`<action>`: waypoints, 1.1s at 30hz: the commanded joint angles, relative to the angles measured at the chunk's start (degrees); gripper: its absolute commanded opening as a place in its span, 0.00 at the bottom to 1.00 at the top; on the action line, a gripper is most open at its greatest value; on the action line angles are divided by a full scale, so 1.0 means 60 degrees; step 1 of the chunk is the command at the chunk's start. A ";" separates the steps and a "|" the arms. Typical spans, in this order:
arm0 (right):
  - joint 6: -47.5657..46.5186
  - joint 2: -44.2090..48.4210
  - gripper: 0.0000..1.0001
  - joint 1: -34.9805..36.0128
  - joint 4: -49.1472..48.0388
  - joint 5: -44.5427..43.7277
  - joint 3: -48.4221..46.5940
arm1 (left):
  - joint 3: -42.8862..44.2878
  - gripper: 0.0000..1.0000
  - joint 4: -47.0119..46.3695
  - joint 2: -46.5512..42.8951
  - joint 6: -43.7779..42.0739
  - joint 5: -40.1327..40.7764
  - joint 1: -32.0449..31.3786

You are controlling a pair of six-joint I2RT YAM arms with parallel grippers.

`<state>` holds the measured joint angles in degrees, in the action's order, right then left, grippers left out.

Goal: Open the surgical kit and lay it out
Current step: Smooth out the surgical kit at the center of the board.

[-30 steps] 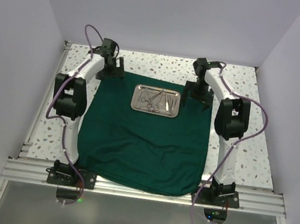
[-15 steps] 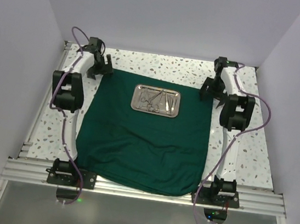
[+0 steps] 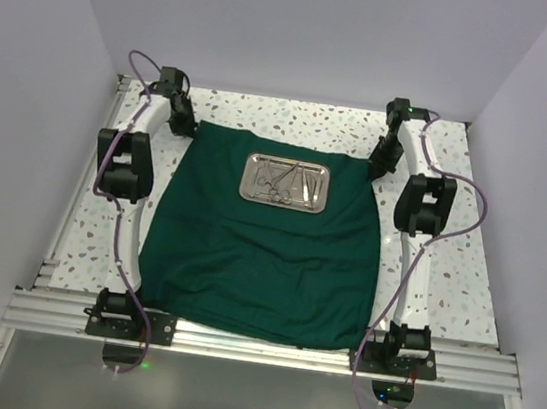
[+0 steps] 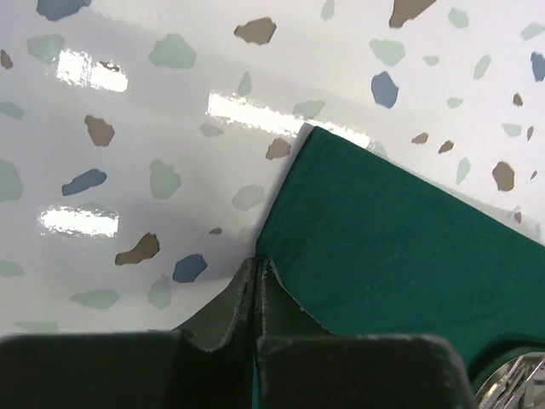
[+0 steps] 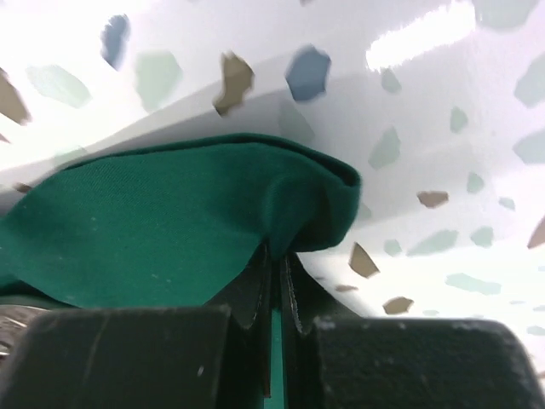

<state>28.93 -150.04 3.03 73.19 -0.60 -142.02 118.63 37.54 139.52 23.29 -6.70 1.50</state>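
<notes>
The surgical kit's dark green cloth [image 3: 261, 258] lies spread open on the speckled table. On its far half sits the steel tray [image 3: 284, 183] with several slim silver instruments [image 3: 282, 180] inside. My left gripper [image 3: 182, 124] is at the cloth's far left corner. In the left wrist view it [image 4: 258, 262] is shut on the cloth's edge [image 4: 281, 213], and green shows between the fingers. My right gripper [image 3: 381, 163] is at the far right corner. In the right wrist view it [image 5: 274, 251] is shut on a bunched fold of cloth [image 5: 315, 196].
White walls close in the table on the left, back and right. An aluminium rail [image 3: 265, 343] with both arm bases runs along the near edge, and the cloth's near hem lies over the rail's edge. Bare speckled tabletop [image 3: 448, 258] flanks the cloth.
Both grippers were open a second ago and have shut on the cloth's far corners. Both arms swung outward from beside the tray. The cloth's near hem has drawn back.
</notes>
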 commanded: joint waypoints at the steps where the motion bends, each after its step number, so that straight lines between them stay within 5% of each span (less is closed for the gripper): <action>1: 0.0669 -0.0775 0.00 -0.0181 -0.1616 0.0317 -0.0983 | 0.0471 0.00 -0.0207 0.0623 0.0600 0.0323 0.0131; 5: 0.1403 -0.0526 0.00 -0.0387 -0.3376 0.0568 -0.0793 | 0.2374 0.00 -0.0061 0.1032 0.1082 0.0925 0.0409; 13: 0.2049 -0.0380 0.05 -0.0461 -0.6145 -0.0059 -0.1160 | 0.3051 0.03 -0.1700 0.1004 0.1919 0.0681 0.1024; 14: 0.2020 -0.0307 0.23 -0.0475 -0.6293 -0.0017 -0.1116 | 0.2978 0.30 -0.1730 0.0960 0.2006 0.0532 0.1054; 15: 0.1991 -0.0263 0.45 -0.0475 -0.6324 0.0012 -0.1130 | 0.2847 0.47 -0.1745 0.0858 0.1978 0.0429 0.1054; 16: 0.1845 -0.0190 0.84 -0.0461 -0.6222 0.0070 -0.1015 | 0.2367 0.65 -0.1759 0.0698 0.1934 0.0356 0.1054; 18: 0.1669 0.0482 0.97 -0.0461 -0.6163 0.0071 -0.0533 | 0.1663 0.92 -0.1832 -0.0048 0.1818 0.0340 0.1054; 21: 0.1201 0.2058 0.98 -0.0475 -0.6279 -0.0045 0.1847 | 0.0417 1.00 -0.1643 -0.1293 0.1627 0.0282 0.1025; 27: 0.1272 0.5197 0.98 -0.0286 -0.6631 0.0071 0.5661 | -0.1896 1.00 -0.0427 -0.4061 0.1290 0.0633 0.0762; 33: 0.1302 0.8201 0.98 0.0520 -0.5085 -0.0513 0.8853 | -0.5426 0.98 0.0466 -0.6537 0.0821 0.0531 0.0191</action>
<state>37.45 -109.14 3.40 37.47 -0.58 -95.02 93.17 35.00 105.23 31.07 -3.22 4.03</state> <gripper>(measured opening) 0.985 0.984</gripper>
